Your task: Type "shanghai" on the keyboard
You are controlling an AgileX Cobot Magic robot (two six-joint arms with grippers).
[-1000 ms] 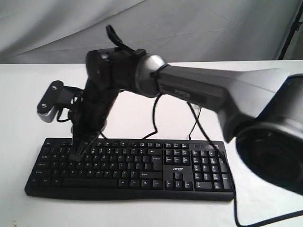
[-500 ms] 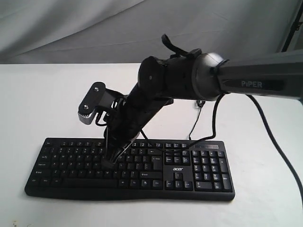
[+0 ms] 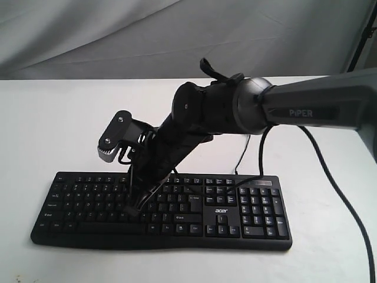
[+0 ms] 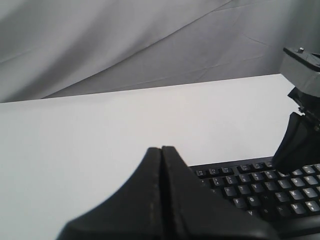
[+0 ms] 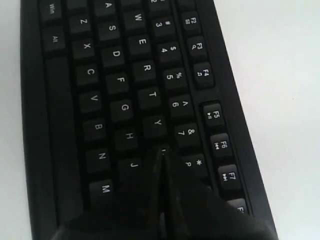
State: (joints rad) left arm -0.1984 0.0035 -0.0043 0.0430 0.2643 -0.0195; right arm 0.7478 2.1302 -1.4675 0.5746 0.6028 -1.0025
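Right wrist view: right gripper [image 5: 161,160] pinched together, empty, tip over keys by Y and J.
Left wrist view: left gripper [image 4: 161,160] pressed together, empty, near keyboard [image 4: 260,192].
Keyboard: flat on white table [image 3: 53,118].

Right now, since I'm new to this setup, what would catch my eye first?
A big dark arm reaches in from the right, its shut right gripper pointing down onto the letter keys of the black keyboard. The keyboard lies across a white table.
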